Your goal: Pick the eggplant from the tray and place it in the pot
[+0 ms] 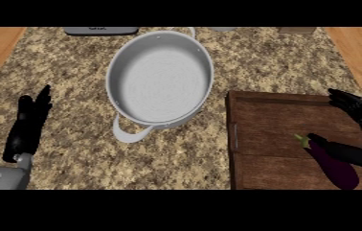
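Observation:
A dark purple eggplant [338, 169] with a green stem lies on the wooden tray [276, 129] at the lower right, stem pointing up-left. My right hand [345, 102] comes in from the right edge over the tray and is open. Its fingers are spread above the eggplant, while its thumb [338, 149] rests against the eggplant's upper side. The fingers do not close round it. The empty grey pot [160, 77] stands left of the tray at the counter's middle, one handle toward me. My left hand [28, 124] rests open at the far left, fingers up.
A flat grey appliance [101, 30] sits at the counter's back edge, with two small items [297, 30] further right along it. Speckled granite [78, 81] stretches between the pot and my left hand. The tray's left rim stands a little apart from the pot.

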`<state>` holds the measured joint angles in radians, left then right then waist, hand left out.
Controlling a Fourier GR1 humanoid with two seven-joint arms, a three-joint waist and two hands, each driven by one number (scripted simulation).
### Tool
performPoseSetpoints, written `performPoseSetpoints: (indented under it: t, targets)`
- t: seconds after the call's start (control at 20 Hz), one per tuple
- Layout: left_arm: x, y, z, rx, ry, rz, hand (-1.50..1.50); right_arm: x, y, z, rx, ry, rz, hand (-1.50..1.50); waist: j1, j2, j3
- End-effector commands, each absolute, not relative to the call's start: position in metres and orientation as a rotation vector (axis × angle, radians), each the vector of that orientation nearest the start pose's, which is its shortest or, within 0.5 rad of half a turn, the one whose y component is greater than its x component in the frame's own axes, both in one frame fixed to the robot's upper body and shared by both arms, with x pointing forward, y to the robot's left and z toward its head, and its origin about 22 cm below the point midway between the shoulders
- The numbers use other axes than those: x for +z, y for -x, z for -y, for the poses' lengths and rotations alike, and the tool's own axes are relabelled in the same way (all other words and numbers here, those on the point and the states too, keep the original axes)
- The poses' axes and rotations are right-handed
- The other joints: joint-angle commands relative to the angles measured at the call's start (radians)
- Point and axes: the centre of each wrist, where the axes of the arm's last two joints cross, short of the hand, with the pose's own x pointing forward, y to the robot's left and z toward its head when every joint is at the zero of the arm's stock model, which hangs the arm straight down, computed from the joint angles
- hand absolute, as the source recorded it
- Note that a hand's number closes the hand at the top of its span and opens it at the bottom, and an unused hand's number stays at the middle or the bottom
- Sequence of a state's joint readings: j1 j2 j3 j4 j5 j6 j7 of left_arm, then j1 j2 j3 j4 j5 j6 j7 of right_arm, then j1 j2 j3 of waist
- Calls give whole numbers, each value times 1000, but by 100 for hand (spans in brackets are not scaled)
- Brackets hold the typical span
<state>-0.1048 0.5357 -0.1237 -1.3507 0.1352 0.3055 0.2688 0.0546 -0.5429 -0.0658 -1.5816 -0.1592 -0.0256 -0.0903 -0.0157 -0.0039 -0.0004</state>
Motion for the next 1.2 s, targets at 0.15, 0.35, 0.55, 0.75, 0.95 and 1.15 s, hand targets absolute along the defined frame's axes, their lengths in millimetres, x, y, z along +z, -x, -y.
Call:
performPoseSetpoints:
  t: [0.15,0.35,0.55,0.75,0.95,1.15]
  targets:
    - [24,-267,-330,-100,-540,1143,0,129,-218,390,525,446,1465,-150,7,2,-1]
    - [17,-250,-346,-95,-524,1155,0,165,-213,402,704,547,1301,-150,16,1,-2]
    - [38,-268,-333,-109,-537,1173,0,209,-224,401,886,536,1148,-150,23,5,-1]
    - [22,-263,-337,-92,-520,1165,0,218,-223,400,1041,435,942,-150,19,6,-2]
    - [20,-265,-338,-97,-540,1164,0,209,-226,384,1079,318,852,-150,18,5,-1]
    - [15,-266,-333,-91,-514,1153,0,203,-232,373,1073,340,810,-150,19,4,0]
